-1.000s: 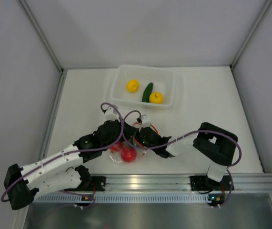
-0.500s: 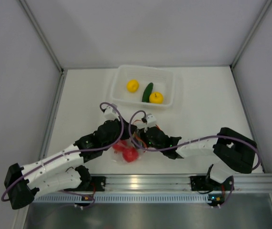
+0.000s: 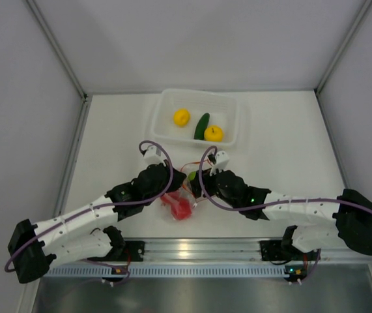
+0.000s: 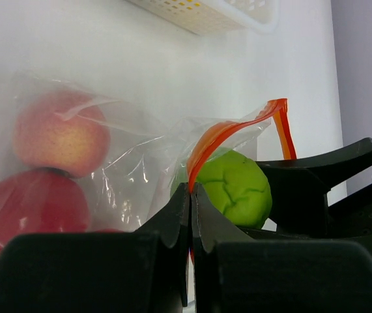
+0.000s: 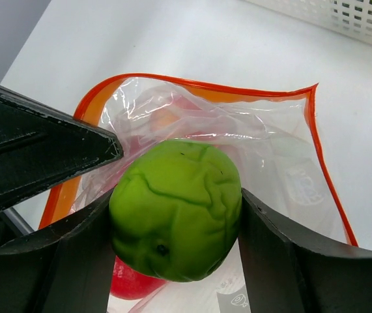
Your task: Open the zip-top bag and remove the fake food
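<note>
left tool (image 4: pixel 191 195) pinches the zip-top bag (image 4: pixel 133 163) by its orange strip; right tool (image 5: pixel 176 225) clamps the light-green fake food (image 5: pixel 172 192) at the bag's mouth.

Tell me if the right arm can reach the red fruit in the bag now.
Probably not yet: the right gripper is clamped on the green fruit, though the left gripper holds the zip-top bag open.

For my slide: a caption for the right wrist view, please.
Right tool grips a wrinkled light-green plastic fruit at the open clear orange-zipped bag.
</note>
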